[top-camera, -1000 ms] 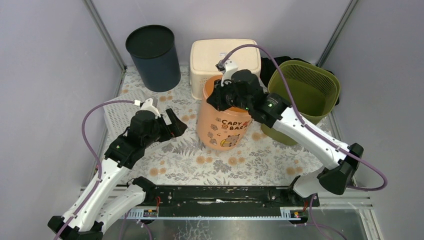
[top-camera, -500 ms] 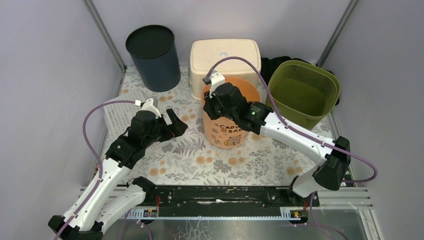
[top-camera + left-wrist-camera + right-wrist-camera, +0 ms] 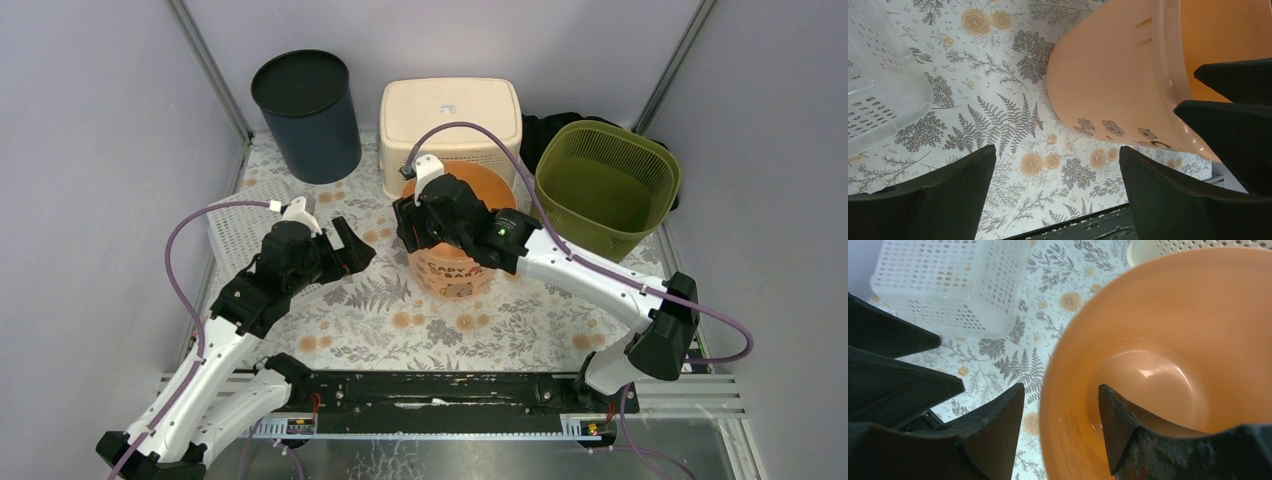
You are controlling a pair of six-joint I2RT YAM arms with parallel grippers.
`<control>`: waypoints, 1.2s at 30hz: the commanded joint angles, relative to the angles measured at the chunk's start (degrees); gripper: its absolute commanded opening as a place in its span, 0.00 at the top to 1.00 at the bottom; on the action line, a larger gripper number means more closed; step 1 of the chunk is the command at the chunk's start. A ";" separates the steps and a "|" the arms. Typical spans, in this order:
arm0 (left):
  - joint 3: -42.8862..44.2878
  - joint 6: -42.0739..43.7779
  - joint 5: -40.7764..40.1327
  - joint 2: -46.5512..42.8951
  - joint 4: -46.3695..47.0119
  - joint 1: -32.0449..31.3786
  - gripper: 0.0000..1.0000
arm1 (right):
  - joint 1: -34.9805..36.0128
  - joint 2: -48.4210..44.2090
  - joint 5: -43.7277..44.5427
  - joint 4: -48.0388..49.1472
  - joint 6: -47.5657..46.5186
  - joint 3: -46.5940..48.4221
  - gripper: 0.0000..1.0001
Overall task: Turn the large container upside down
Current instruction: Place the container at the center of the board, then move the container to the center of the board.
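Right gripper (image 3: pixel 1061 388): jaws parted, straddling the near-left rim of the orange bucket (image 3: pixel 462 282). One finger sat outside the wall and one inside the mouth. Cloth showed past the outer finger and inner wall past the other, so the rim was not pinched. Left gripper (image 3: pixel 1057 150): jaws spread wide and empty, hovering over the cloth just left of the bucket, apart from it.

The bucket stood upright at mid-table, mouth up and base on the cloth. Its long axis ran vertical, and the walls tapered toward the base. The right wrist view showed a glossy orange interior.

Writing: dark lettering ran across the bucket's near wall, partly under the right arm, and could not be read whole. A cartoon figure sat beneath it. Small flower prints showed low on the wall in the left wrist view. The cream bin (image 3: pixel 450 130) carried a small white sticker (image 3: pixel 447 108), too small to read.

Surface: floral tablecloth (image 3: pixel 400 330), grey ferns and orange roses on white. A white perforated basket (image 3: pixel 232 228) lay at the left edge. The cream bin sat just behind the bucket, with a dark round bin (image 3: pixel 305 110) at rear left and a green mesh basket (image 3: pixel 610 180) at rear right. The walls were pale lilac-grey, with metal posts in the rear corners.
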 commanded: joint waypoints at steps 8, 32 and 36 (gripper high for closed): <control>0.84 -0.40 0.19 -0.50 2.64 -0.25 0.00 | 0.61 -11.73 11.10 -13.13 2.36 3.50 0.22; 1.89 -0.38 1.60 0.69 3.30 -0.27 0.00 | -10.94 -39.52 28.21 -36.33 28.82 -18.62 0.01; 1.90 -0.29 1.68 0.68 3.26 -0.28 0.00 | -16.16 -40.97 28.52 -34.32 28.48 -22.16 0.01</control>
